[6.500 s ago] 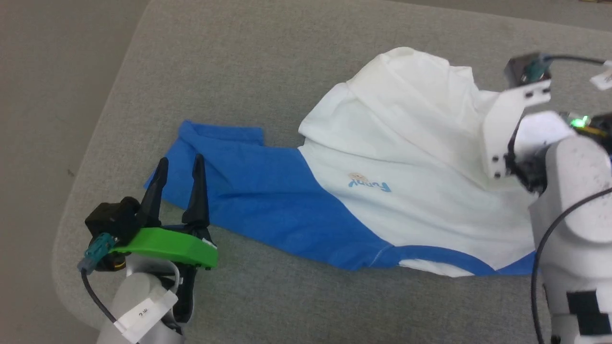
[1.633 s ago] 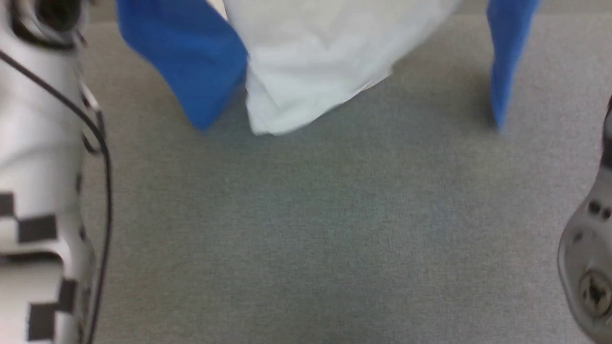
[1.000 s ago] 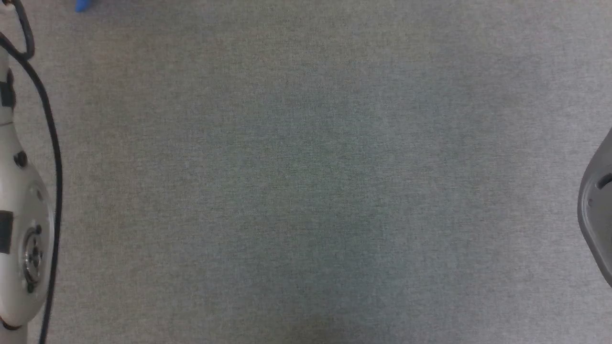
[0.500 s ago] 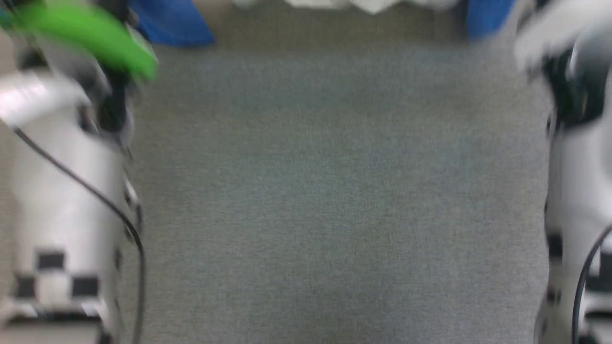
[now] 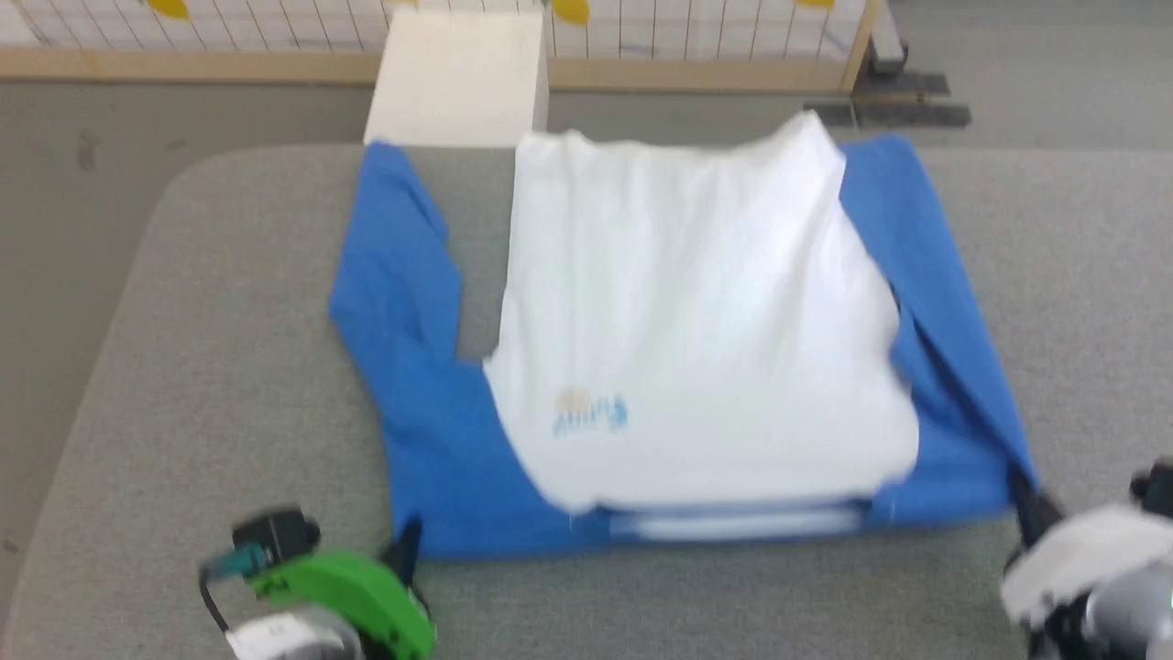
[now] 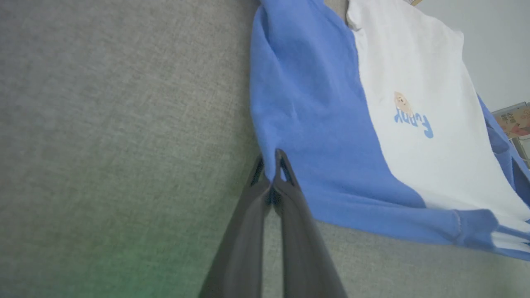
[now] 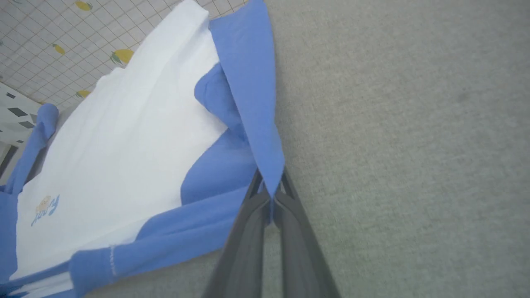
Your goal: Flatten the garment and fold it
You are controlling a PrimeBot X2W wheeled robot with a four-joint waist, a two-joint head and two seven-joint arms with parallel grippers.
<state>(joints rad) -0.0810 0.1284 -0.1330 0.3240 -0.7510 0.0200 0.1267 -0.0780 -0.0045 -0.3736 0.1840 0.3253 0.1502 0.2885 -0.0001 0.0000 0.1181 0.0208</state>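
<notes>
ok so the garment (image 5: 696, 321) is lying mostly spread out on the grey padded table (image 5: 183, 367), neck end near the robot, hem at the far side. White body in the middle, left sleeve (image 5: 394, 266) and right sleeve (image 5: 926, 275) running toward the far edge along each side. Logo (image 5: 591, 414) sits near-left on the chest. There's a pale box (image 5: 458, 78) just past the far edge, not in the way imo.

Grip-wise: left gripper (image 6: 273, 165) has its fingers pinched together on the blue cloth at the near-left shoulder corner, and right gripper (image 7: 271, 186) is clamped the same way on the near-right corner, w/ a ridge of blue rising from it.

Handling, my guess: super light, totally floppy, zero stiffness, so it goes wherever you drag it and wrinkles if you push. Cloth on that woven top prob has decent friction, so pulling the corners apart low should smooth it rather than slide the whole thing. Not fragile, but a thin pinch of one layer can slip out.

Where to grab: shoulder corners and hem corners, on seams where it's thicker. Right sleeve looks bunched near the shoulder in the right wrist view, so that bit needs tugging out before any fold. Head view's blurry, so can't judge the far hem.
</notes>
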